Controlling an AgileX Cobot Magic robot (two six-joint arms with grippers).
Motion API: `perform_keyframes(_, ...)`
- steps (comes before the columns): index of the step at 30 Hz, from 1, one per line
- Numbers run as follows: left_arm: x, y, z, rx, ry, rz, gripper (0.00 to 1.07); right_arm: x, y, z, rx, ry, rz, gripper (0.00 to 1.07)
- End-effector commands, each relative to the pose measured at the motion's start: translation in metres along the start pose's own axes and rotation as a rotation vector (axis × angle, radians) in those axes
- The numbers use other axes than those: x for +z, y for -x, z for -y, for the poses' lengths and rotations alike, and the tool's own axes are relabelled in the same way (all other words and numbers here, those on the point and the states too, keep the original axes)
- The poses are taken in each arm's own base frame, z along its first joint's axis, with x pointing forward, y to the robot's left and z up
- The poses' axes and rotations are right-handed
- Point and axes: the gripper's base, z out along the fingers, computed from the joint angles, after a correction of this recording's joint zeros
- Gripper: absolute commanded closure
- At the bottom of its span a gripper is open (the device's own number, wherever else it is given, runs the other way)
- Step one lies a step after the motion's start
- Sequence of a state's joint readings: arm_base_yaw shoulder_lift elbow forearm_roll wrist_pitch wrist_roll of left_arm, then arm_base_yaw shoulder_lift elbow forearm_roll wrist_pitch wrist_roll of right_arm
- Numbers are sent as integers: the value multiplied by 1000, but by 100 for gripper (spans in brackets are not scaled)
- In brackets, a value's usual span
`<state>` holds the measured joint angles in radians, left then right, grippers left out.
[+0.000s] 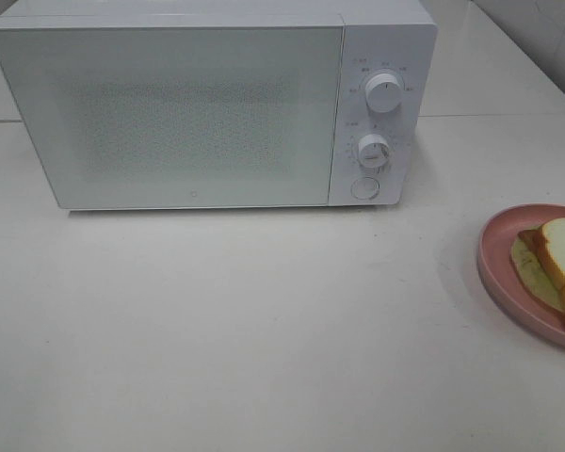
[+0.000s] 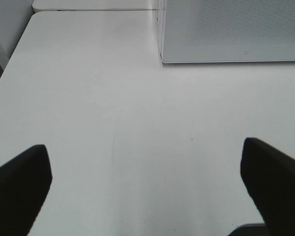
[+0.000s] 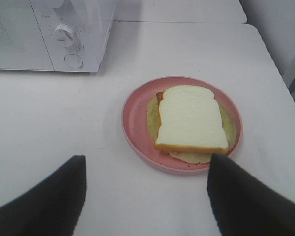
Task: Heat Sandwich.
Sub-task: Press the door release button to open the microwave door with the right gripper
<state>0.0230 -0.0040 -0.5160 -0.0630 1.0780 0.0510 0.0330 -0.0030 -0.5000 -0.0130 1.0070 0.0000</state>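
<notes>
On the left, the left gripper (image 2: 143,147) hangs over bare white table (image 1: 264,320), its two dark fingers (image 2: 19,187) spread wide with nothing between them. The front corner of the microwave (image 1: 198,113) lies ahead of it. The microwave is white, stands at the back of the table with its door shut, and has two knobs (image 1: 384,92) and a round button (image 1: 364,188) on its right side.

Further right, near the table's right edge, a round pink plate (image 1: 494,268) holds the sandwich (image 1: 560,250). The sandwich is white sliced bread with a tan-orange crust, and a pale yellow-green filling shows past the bread on both sides and at the near end. It is smaller than the plate and lies flat, roughly in the middle.

The right gripper (image 3: 147,160) is released, its fingers (image 3: 54,196) apart and empty. The sandwich (image 3: 189,118) lies just ahead of it, lined up with the gap between the fingers and touching neither. The near rim of the plate (image 3: 135,118) is close to the fingertips.
</notes>
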Motion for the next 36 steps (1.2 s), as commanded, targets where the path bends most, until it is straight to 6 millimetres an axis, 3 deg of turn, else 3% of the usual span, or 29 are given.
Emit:
perform_keyframes(1, -3, -1, 0, -2, 5, 30, 7, -3, -2, 0, 0, -3, 33, 39)
perform_keyframes(16, -3, -1, 0, -2, 5, 30, 7, -4, -1, 0, 0, -3, 41, 39)
perform_keyframes(22, -3, -1, 0, -2, 5, 30, 7, -13, 13, 0, 0, -3, 156, 39)
perform_keyframes(36, -3, -1, 0, -2, 5, 30, 7, 17, 40, 0, -2, -1, 74, 39)
